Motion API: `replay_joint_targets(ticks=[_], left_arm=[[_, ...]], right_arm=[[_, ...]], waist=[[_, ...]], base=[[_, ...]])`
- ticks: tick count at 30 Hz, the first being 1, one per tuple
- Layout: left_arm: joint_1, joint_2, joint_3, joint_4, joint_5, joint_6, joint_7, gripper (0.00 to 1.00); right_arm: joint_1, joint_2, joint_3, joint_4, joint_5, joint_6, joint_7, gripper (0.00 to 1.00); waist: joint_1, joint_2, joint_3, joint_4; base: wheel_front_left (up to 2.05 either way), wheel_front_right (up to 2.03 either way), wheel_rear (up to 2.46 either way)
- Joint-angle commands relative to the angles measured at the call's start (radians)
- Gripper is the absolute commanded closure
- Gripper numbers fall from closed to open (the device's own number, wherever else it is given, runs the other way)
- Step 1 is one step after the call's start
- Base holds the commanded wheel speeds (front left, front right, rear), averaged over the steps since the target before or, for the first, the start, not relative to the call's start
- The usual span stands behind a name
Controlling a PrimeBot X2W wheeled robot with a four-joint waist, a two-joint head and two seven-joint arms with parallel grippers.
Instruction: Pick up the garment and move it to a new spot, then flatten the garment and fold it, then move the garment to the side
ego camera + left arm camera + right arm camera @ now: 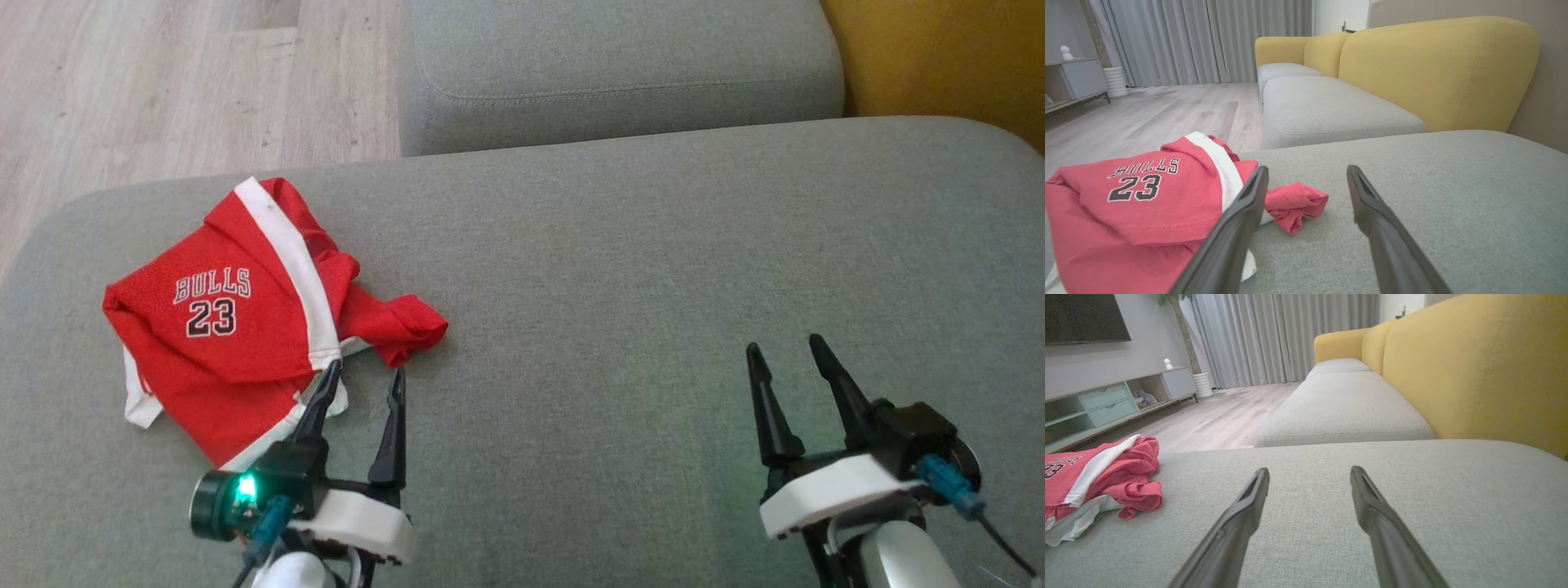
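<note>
The red garment (237,318) lay bunched on the grey sofa cushion (653,269), the left claw (365,371) wide open right at its near edge and the right claw (782,345) wide open well away from it, so pinching a thick fold looked best.

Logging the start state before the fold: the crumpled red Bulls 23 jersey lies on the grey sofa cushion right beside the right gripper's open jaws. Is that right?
Not quite. The red Bulls 23 jersey lies crumpled on the grey sofa cushion beside the left gripper, whose jaws are open, not the right gripper, which is over bare cushion well away. The head view shows it.
</note>
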Motion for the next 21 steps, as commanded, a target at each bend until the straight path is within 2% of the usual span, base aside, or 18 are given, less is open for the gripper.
replay_joint_targets(ticks=[1, 5, 8, 16, 21], left_arm=[[-0.063, 0.016, 0.016, -0.031, 0.021, 0.008, -0.013, 0.0], [-0.057, -0.003, 0.024, -0.067, -0.014, 0.019, -0.024, 0.0], [-0.041, -0.021, 0.06, -0.103, -0.062, 0.007, -0.033, 0.0], [0.014, -0.073, 0.169, -0.124, -0.091, -0.065, -0.057, 0.0], [0.033, -0.1, 0.192, -0.079, -0.061, -0.121, -0.071, 0.0]], right_arm=[[-0.061, -0.009, 0.024, -0.038, -0.028, -0.001, -0.015, 0.0], [-0.063, -0.009, 0.032, -0.054, -0.028, -0.001, -0.027, 0.0], [-0.058, -0.009, 0.03, -0.064, 0.009, -0.001, -0.036, 0.0], [-0.035, -0.01, 0.027, -0.061, 0.108, -0.001, -0.06, 0.0], [-0.03, -0.01, 0.041, -0.036, 0.064, -0.001, -0.074, 0.0]], waist=[[-0.0001, 0.0, 0.0, 0.0], [-0.0001, 0.0, 0.001, -0.001], [-0.0001, 0.0, 0.002, 0.0], [-0.0001, 0.0, 0.002, -0.004], [-0.0001, 0.0, 0.003, -0.005]], base=[[0.0, 0.0, 0.0], [0.0, 0.0, 0.0], [0.0, 0.0, 0.0], [0.0, 0.0, 0.0], [0.0, 0.0, 0.0]])
